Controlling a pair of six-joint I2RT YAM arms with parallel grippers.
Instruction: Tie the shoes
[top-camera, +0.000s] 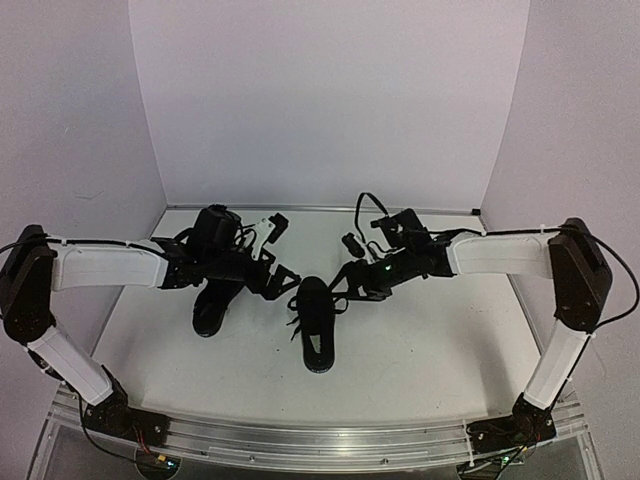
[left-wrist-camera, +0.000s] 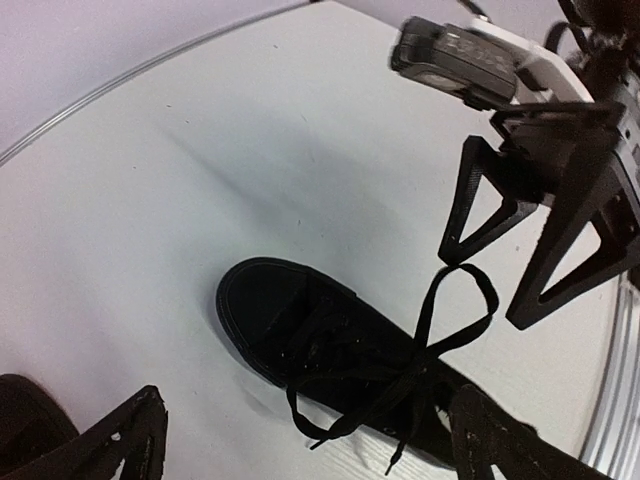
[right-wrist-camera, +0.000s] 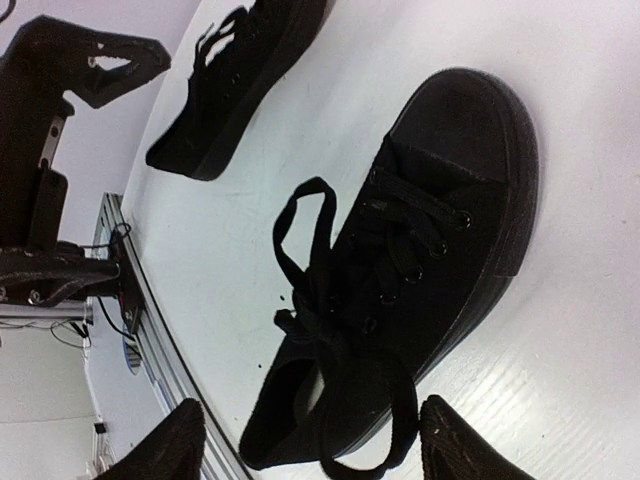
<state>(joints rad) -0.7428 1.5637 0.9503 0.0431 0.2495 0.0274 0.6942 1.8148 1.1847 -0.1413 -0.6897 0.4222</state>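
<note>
One black shoe (top-camera: 316, 325) lies mid-table, toe pointing away from the arm bases. Its thin laces are knotted into a bow (left-wrist-camera: 425, 350) with two loops, one loop (left-wrist-camera: 462, 300) standing up toward a right gripper finger (left-wrist-camera: 478, 212). My left gripper (top-camera: 283, 277) hangs open just left of this shoe (left-wrist-camera: 300, 325), nothing between its fingers (left-wrist-camera: 115, 440). On the other side, my right gripper (top-camera: 340, 285) is open over the shoe (right-wrist-camera: 420, 260), its fingers (right-wrist-camera: 465, 448) either side of the near loop (right-wrist-camera: 390, 430). The second shoe (top-camera: 214, 305) lies to the left, partly under the left arm.
White walls enclose the table on three sides, with a metal strip (top-camera: 320, 209) along the back. An aluminium rail (top-camera: 300, 440) runs along the near edge by the arm bases. The second shoe (right-wrist-camera: 240, 70) and the left gripper (right-wrist-camera: 90, 60) appear at the top left of the right wrist view.
</note>
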